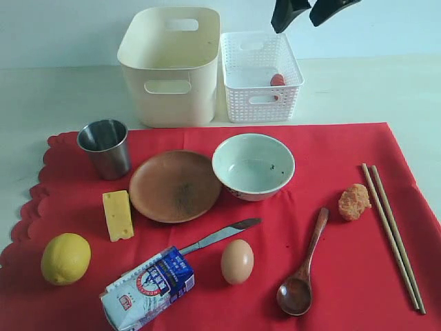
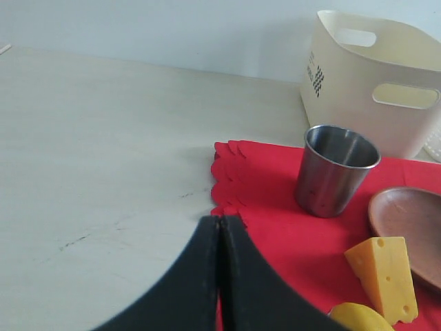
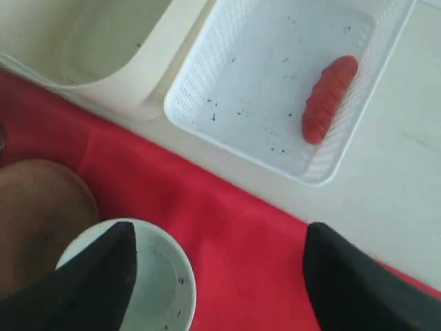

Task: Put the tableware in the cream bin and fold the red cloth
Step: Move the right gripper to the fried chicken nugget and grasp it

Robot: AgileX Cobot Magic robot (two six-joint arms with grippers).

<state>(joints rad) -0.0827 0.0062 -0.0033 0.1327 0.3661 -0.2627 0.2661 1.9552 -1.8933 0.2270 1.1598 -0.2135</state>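
Red cloth: spread flat on near counter. Cream bin: far, beyond cloth, empty. White lattice basket: just right of bin, holds one red sausage-like piece. White bowl: cloth centre, empty. Steel cup: left, upright, empty. Right gripper: open above basket. Left gripper: closed.

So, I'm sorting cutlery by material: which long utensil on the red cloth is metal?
The steel knife, lying slantwise between the milk carton and the egg. The spoon and the chopsticks are both wooden.
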